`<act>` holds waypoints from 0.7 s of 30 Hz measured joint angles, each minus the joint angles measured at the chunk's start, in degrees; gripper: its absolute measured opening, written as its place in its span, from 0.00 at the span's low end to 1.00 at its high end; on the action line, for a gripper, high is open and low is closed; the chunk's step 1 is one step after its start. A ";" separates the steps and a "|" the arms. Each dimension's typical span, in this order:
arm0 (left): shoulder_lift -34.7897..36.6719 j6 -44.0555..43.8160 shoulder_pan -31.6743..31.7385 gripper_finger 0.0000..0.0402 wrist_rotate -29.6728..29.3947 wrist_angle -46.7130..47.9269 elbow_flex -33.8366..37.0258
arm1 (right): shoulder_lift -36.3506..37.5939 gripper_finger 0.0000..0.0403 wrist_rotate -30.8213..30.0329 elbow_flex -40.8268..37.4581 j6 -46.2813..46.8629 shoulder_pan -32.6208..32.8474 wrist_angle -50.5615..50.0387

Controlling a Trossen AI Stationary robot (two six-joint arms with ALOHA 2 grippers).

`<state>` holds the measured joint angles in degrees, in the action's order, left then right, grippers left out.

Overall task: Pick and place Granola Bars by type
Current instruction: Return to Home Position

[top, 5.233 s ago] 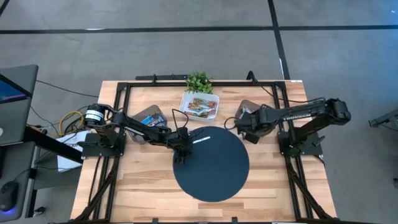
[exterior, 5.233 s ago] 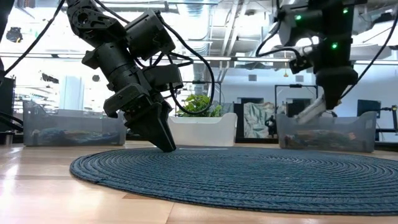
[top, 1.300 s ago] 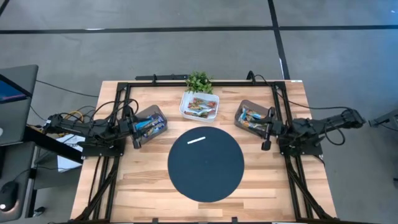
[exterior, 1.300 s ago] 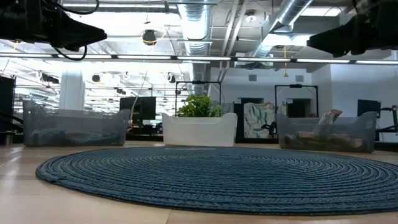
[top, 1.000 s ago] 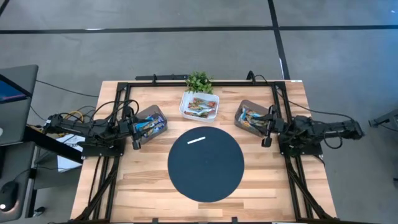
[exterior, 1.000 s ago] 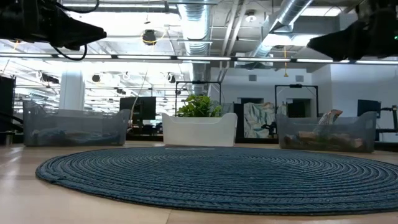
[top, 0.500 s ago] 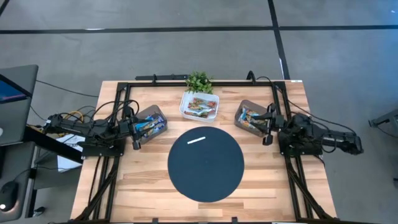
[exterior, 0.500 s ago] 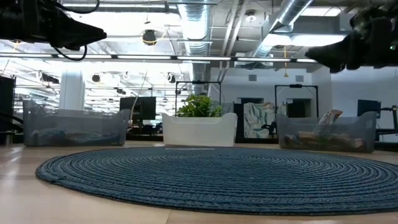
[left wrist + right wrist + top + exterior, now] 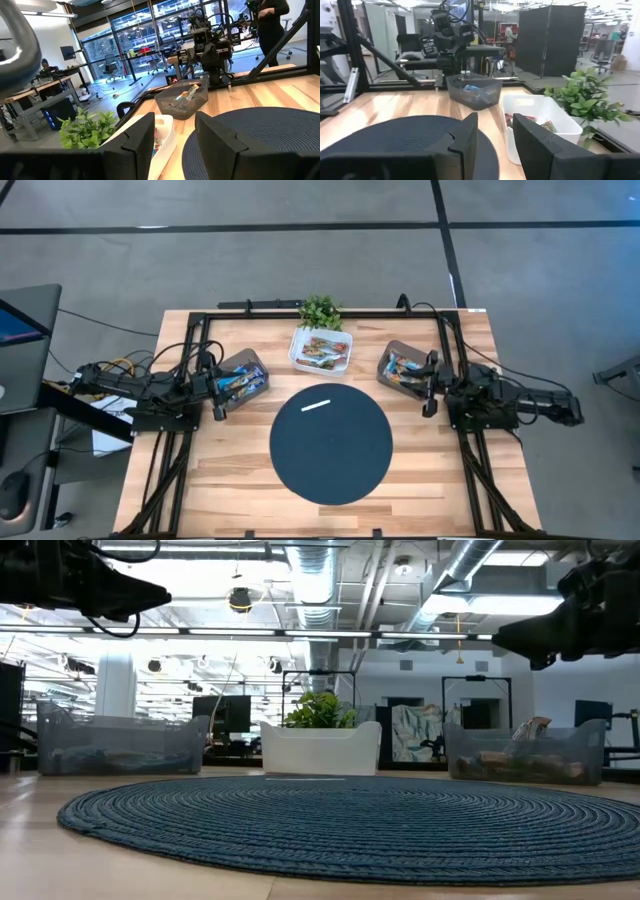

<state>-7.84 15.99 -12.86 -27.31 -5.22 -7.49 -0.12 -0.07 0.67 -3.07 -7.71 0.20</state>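
High view: bars (image 9: 320, 352) lie in three bins (image 9: 293, 348) at the tabletop's (image 9: 240, 470) back, left hand (image 9: 215, 387) and right hand (image 9: 428, 384) beside the outer two; wrist views: both hands released, empty; light, slick, crushable bars, so pinch mid-length across the width.

A round dark-blue mat (image 9: 330, 445) lies flat on the wooden bench (image 9: 230, 480), between the left jaws and the right jaws. A thin white strip (image 9: 317, 404) rests on it. A clear bin (image 9: 236, 360) sits just beside the left jaws, and a second clear bin (image 9: 392, 348) sits just beside the right jaws. Farther back, between them, stand a white bin (image 9: 294, 348) and a green plant (image 9: 320, 310).
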 joint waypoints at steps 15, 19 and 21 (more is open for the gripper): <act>0.98 1.66 0.12 0.34 0.07 -10.08 4.69 | 0.00 0.29 0.10 0.00 0.08 1.71 -0.12; 2.34 2.01 1.92 0.34 9.71 -14.18 6.75 | 0.00 0.29 -0.06 0.00 0.06 1.70 0.24; 2.42 1.61 3.51 0.34 15.38 -14.37 6.75 | 0.00 0.29 -0.10 0.00 -0.16 1.69 0.66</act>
<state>-5.42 17.60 -9.35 -11.93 -19.59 -0.73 -0.12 -0.16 0.67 -3.23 -6.02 0.86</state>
